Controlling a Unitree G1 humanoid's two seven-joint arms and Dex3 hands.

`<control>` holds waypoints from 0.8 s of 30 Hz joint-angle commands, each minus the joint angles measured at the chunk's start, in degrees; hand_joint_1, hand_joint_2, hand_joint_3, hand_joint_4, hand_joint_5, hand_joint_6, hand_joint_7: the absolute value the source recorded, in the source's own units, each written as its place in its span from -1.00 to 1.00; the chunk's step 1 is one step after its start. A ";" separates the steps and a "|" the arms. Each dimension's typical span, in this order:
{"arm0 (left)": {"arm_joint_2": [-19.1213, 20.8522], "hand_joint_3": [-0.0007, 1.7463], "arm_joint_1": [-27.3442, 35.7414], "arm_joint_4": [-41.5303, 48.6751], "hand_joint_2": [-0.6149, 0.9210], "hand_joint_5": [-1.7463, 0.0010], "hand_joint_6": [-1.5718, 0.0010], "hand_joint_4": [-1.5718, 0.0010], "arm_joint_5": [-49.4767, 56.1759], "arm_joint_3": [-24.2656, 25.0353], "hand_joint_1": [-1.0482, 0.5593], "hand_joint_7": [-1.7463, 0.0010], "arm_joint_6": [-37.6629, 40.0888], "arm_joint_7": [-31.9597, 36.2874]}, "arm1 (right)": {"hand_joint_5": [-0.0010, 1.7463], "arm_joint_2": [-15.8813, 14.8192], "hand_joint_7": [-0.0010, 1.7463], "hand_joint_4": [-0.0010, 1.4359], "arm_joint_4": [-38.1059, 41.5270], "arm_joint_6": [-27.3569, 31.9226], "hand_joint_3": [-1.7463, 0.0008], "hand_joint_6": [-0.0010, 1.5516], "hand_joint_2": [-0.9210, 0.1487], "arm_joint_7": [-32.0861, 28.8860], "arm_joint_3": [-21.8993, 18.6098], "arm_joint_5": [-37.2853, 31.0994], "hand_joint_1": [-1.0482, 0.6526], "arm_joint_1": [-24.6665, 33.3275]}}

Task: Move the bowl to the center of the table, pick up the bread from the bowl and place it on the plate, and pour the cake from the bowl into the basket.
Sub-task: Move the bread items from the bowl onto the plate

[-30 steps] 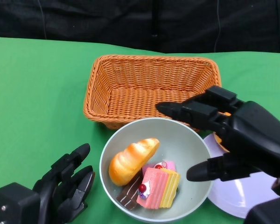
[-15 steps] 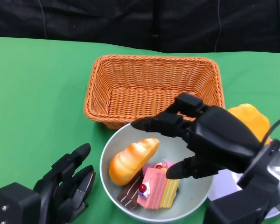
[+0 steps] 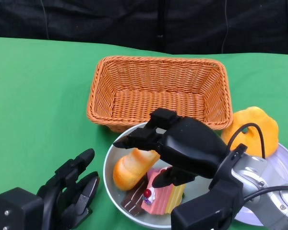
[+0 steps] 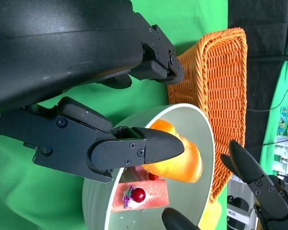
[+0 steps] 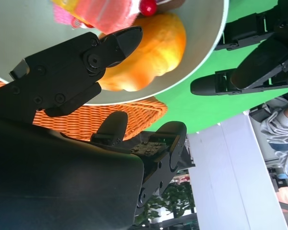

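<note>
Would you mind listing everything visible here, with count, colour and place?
Table: one, green, under everything.
Basket: one, orange wicker, far centre, nothing in it.
Bowl: one, pale grey-green, just in front of the basket.
Bread: one, golden, in the bowl's left part.
Cake: pink-and-yellow slice with a cherry and a dark chocolate piece, in the bowl.
Plate: one, pale purple, right of the bowl.
Bun: one, orange-yellow, on the plate's far edge.
Left hand: black, resting left of the bowl.
Right hand: black, open above the bowl, over the bread.
</note>
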 commanded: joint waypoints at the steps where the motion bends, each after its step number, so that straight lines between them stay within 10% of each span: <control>1: 0.59 -0.43 -0.23 0.42 1.00 0.70 0.50 0.64 -0.58 0.44 -0.56 1.00 -0.53 -0.56 | 0.14 -0.41 -0.48 -0.73 0.53 0.09 1.00 -0.50 -0.48 -0.97 -0.06 -0.23 -0.01 -0.59; 13: 0.72 -0.43 -0.05 0.32 1.00 0.69 0.49 0.63 -0.69 0.40 -0.55 0.99 -0.32 -0.75 | 0.08 2.34 -0.50 -0.70 7.08 0.92 0.99 -0.51 -0.52 -4.77 1.93 -1.81 0.02 -2.84; 17: 1.01 -0.42 0.20 0.00 1.00 0.69 0.50 0.63 -0.20 0.17 -0.51 1.00 -0.59 -0.87 | -0.25 4.54 -0.69 0.08 18.24 -1.32 0.96 0.20 -0.66 -13.82 3.57 -3.48 0.32 -5.60; 24: 1.16 -0.41 0.12 0.59 1.00 0.68 0.48 0.63 0.16 0.12 -0.52 0.99 -1.36 -1.07 | -0.34 5.64 -0.79 0.36 28.97 -5.89 0.95 0.39 -0.73 -24.86 4.48 -3.48 0.27 -7.81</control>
